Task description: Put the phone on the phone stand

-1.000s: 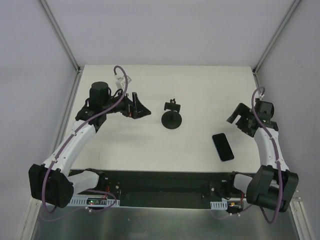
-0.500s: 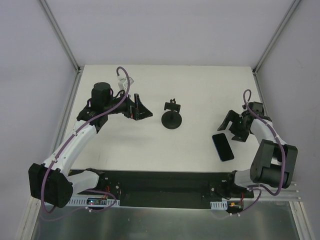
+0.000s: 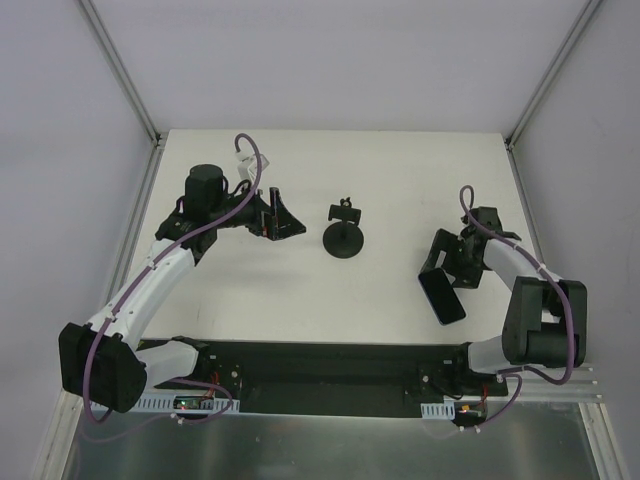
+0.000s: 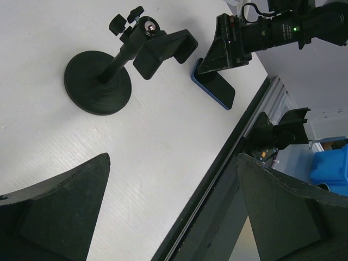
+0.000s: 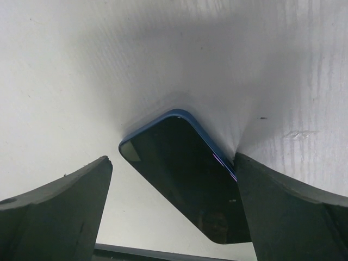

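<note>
The phone (image 3: 443, 297) is a thin dark slab with a blue edge, lying flat near the table's front right. In the right wrist view the phone (image 5: 187, 174) lies between my open jaws, its right edge touching or next to the right finger (image 5: 293, 212), the left finger apart from it. My right gripper (image 3: 440, 262) is low over the phone's far end. The phone stand (image 3: 343, 235), with round base and clamp cradle, stands at mid-table; it also shows in the left wrist view (image 4: 117, 68). My left gripper (image 3: 283, 222) is open and empty, left of the stand.
The table's front edge and a black rail (image 3: 320, 360) run just in front of the phone. White walls with metal frame posts (image 3: 120, 75) enclose the table. A blue box (image 4: 331, 168) shows beyond the table edge in the left wrist view.
My right gripper has swung left and down from above the table's right side until its open jaws straddle the phone's far end. The left arm has barely moved.
</note>
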